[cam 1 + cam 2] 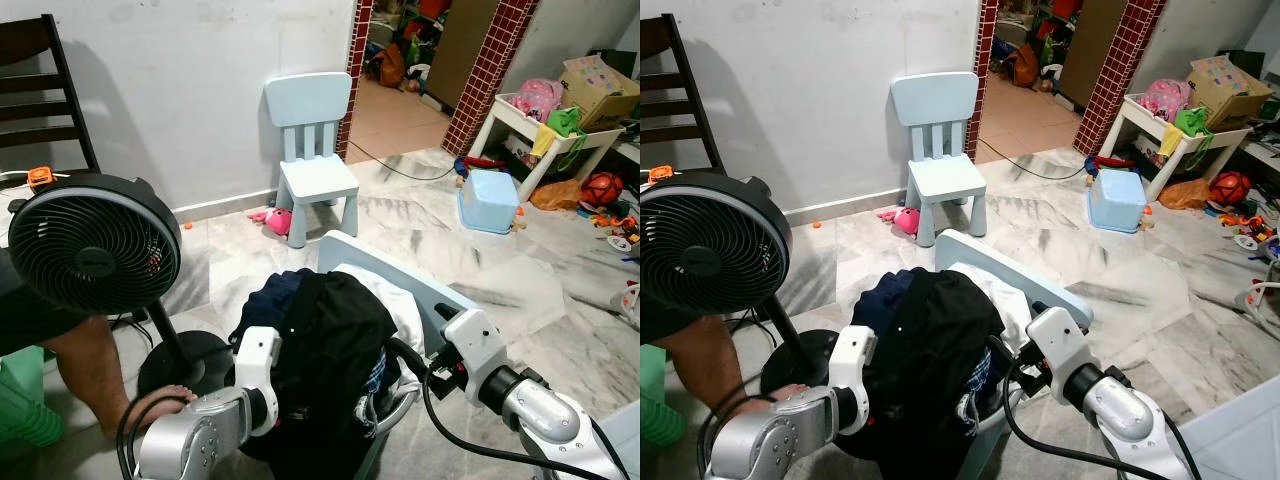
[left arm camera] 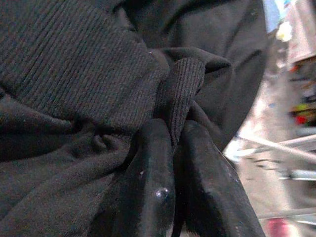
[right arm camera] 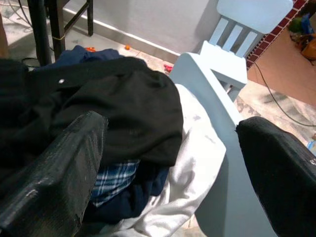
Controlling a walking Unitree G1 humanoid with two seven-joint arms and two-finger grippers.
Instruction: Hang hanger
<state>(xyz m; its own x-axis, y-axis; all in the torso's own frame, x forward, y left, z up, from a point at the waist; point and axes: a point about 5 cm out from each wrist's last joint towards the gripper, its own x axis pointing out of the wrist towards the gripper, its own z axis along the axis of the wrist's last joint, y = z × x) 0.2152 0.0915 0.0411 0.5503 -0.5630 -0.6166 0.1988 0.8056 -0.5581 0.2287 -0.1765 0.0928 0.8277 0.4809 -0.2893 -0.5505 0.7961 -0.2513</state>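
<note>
Clothing is being heaped on the near pale blue chair (image 1: 420,285): a black garment (image 1: 335,340) is lying on top, with a dark blue piece (image 1: 272,290), a white cloth (image 1: 400,310) and a bit of blue plaid fabric (image 3: 114,180) showing beneath it. No hanger can be made out among the clothes.

The black garment is being gripped by the left hand (image 2: 170,173), its two black fingers (image 2: 148,187) closed tightly together on a ribbed fold of the knit. The left arm (image 1: 200,430) is being held against the left flank of the pile.

The right hand (image 3: 168,173) is being held wide open at the right side of the pile, one finger (image 3: 54,173) over the black garment and the other beside the chair's backrest; nothing is being held in it. The right arm (image 1: 520,400) is being extended in from the right of the chair.

To the left of the chair, a black standing fan (image 1: 95,240) is being shown on the marble floor (image 1: 530,290), with a person's leg (image 1: 90,370) and bare foot beside its base. Beyond the chair, a second small pale blue chair (image 1: 312,150) is standing against the white wall (image 1: 180,90), with a pink toy (image 1: 275,220) at its foot. Further right of the chair, a blue box (image 1: 488,200) is lying on the floor before a white shelf unit (image 1: 540,135) piled with toys.
</note>
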